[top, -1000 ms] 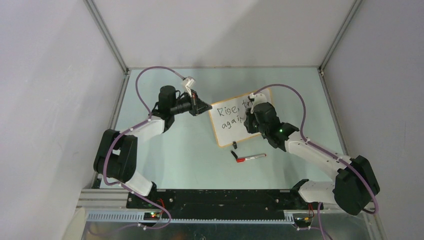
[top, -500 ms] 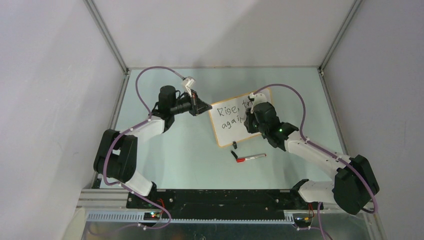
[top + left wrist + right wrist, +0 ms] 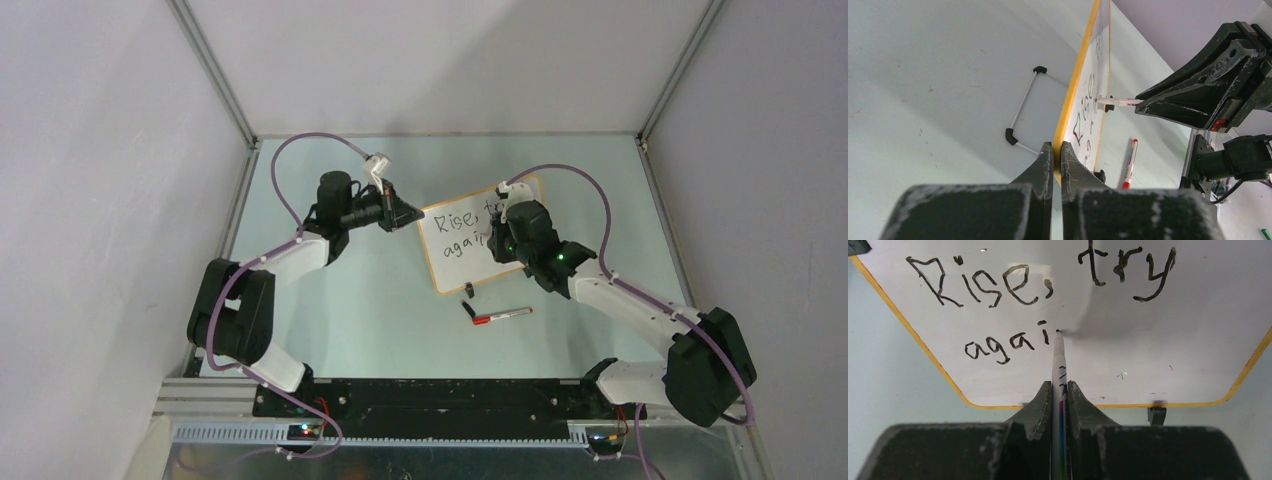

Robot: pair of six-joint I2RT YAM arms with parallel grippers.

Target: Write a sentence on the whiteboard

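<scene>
Left hand [image 3: 1057, 149] clamps the whiteboard [image 3: 1158, 355], sentence [image 3: 1018, 285] reading "Rise, try agai"; right hand [image 3: 1060, 386] grips a marker [image 3: 1058, 352].

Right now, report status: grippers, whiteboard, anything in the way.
Left gripper shut on whiteboard frame. Right gripper shut on marker, tip on board; sentence reads "Rise, try agai". Spare marker lies clear of board.

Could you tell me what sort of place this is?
Probably a lab robot cell: white panels in aluminium framing enclose a green table, with left arm and right arm bolted to a rail at its near edge, working on a whiteboard.
</scene>
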